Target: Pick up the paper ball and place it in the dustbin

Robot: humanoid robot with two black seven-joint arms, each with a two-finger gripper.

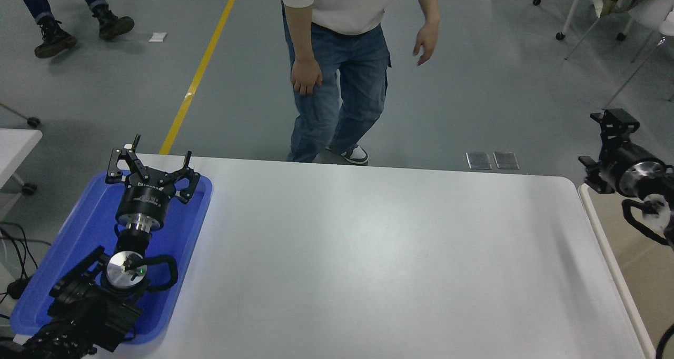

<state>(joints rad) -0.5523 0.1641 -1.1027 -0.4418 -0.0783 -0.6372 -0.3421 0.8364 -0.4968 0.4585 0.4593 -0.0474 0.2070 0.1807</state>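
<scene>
The dustbin (606,243) stands off the table's right end; only its pale rim and a strip of its tan inside show. The paper ball is not visible anywhere in view. My right gripper (600,141) comes in from the right edge and hangs above the bin's far left corner, pointing down and away. It is open with nothing between its fingers. My left gripper (158,156) is parked open and empty over the blue tray (79,232) at the lower left.
A person (339,59) in a white top and jeans stands just beyond the table's far edge. The white table (379,264) is bare between tray and bin. Another person's legs (52,11) are at the top left, chairs (621,11) at the top right.
</scene>
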